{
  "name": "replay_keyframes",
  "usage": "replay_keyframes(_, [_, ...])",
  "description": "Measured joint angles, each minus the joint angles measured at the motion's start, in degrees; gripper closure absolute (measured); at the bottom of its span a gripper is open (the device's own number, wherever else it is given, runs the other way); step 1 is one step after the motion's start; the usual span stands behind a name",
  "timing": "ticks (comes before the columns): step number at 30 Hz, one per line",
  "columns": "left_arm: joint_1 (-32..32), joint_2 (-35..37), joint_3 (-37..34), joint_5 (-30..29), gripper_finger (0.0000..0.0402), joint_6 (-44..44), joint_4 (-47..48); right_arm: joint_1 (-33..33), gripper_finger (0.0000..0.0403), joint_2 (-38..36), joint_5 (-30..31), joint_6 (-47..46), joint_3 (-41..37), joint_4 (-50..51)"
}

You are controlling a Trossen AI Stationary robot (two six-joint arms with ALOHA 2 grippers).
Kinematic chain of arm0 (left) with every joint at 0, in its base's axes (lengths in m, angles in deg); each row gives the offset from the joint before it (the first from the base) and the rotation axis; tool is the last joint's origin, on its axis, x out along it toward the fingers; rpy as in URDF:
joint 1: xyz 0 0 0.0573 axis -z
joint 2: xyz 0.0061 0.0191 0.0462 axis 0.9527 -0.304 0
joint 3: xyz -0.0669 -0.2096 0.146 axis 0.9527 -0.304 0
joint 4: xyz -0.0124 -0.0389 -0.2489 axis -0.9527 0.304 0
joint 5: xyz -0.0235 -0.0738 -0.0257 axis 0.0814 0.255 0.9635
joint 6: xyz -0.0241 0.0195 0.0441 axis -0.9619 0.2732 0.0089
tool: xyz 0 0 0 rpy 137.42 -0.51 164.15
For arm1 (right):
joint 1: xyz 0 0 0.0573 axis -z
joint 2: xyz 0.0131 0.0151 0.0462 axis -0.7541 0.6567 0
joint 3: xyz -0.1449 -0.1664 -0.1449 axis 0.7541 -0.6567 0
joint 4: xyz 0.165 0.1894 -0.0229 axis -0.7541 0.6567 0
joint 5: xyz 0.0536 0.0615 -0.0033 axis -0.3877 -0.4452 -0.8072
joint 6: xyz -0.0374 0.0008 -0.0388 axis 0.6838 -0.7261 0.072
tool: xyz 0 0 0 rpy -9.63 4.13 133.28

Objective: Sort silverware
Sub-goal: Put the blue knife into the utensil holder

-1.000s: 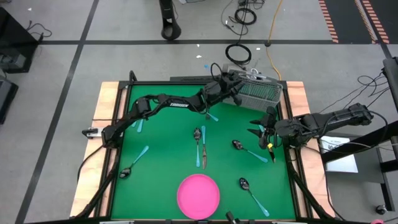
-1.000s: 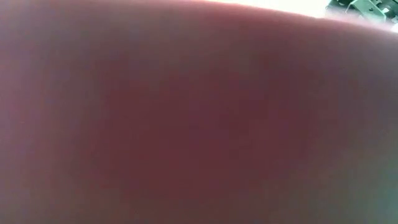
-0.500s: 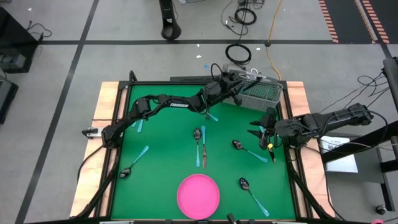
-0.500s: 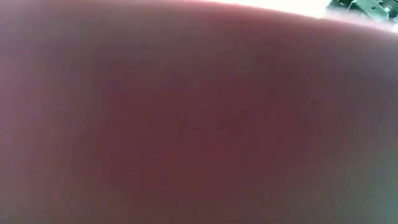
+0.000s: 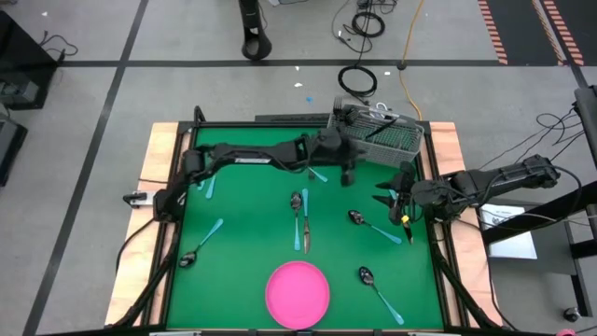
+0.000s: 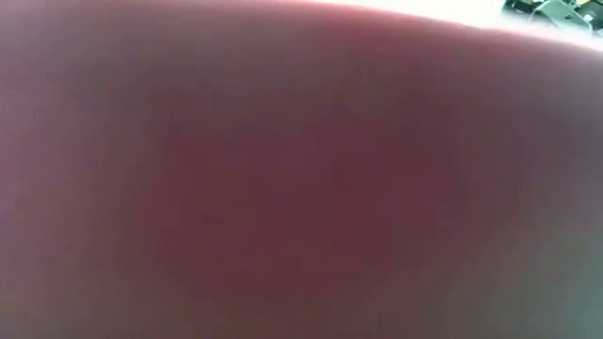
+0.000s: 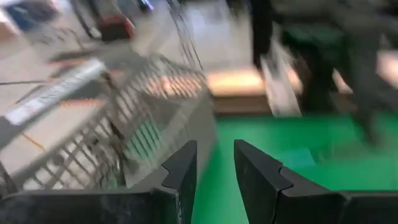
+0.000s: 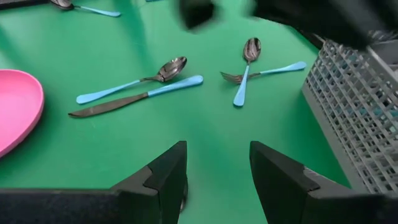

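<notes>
At the near edge of the green table (image 5: 242,215) sits the pink plate (image 5: 298,295), with one spoon (image 5: 379,288) to its right and another spoon (image 5: 200,245) off to its left. Toward the middle lie a knife (image 5: 305,222) and a spoon (image 5: 296,209) side by side, their blue handles at opposite ends, and to the right of them a spoon (image 5: 374,226) lies slantwise.

The right arm reaches in from the right side, low and roughly level, its forearm pointing toward the centre. The right gripper (image 5: 394,198) hovers by the table's right edge, just in front of the grey wire basket (image 5: 384,140); its fingers (image 8: 166,171) stand apart with nothing between them, and bare green mat shows through the gap.

Farther back, the left arm stretches from the left rim across the rear of the table, nearly straight out. The left gripper (image 5: 350,168) hangs just in front of the basket's left end, above the mat. Its fingers (image 7: 183,171) are parted a little and empty, the basket wall blurred just beyond them. A crossed fork and spoon (image 5: 317,174) lie beside that arm's wrist.
</notes>
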Motion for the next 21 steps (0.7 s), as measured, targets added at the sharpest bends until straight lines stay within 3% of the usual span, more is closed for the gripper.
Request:
replay_keyframes(6, [2.16, 7.17, 0.0, -2.02, 0.0292, 9.65, 31.77, 0.0, 0.0238, 0.02, -1.19, -0.17, 0.0, 0.35])
replay_keyframes(9, [2.05, 10.15, 0.0, -2.05, 0.0292, 10.31, 48.6, 0.0, 0.0238, 0.02, -1.17, -0.26, 0.0, 0.37])
replay_keyframes(16, [-1.24, 14.93, -0.23, -2.32, 0.0292, -0.11, 80.2, 0.0, 0.0238, 0.05, -1.17, -0.24, 0.0, 0.33])
replay_keyframes(21, [-4.19, 18.48, -5.97, -2.48, 0.0292, -11.12, 86.93, 0.0, 0.0238, 0.48, -1.15, -0.2, 0.0, 0.34])
